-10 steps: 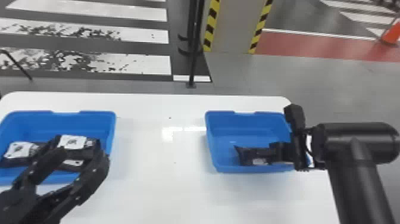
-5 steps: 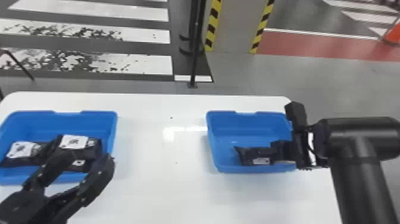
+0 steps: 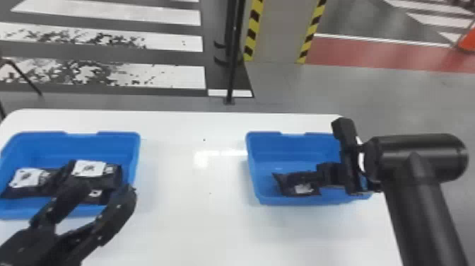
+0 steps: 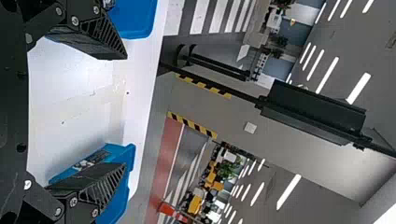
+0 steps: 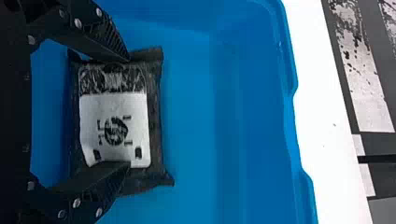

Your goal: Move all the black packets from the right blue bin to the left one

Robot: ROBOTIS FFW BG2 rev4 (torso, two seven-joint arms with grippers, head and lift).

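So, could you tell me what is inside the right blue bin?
One black packet with a white label is visible there. The right gripper covers parts of the packet; anything beneath it cannot be seen.

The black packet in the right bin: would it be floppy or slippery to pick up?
The black packet probably gives a little when squeezed, since it looks creased at its ends. Its glossy film might be somewhat slippery. Lying flat, it seems unlikely to roll.

Head view looks down; right wrist view, closer, shares the right bin [image 3: 289, 151].
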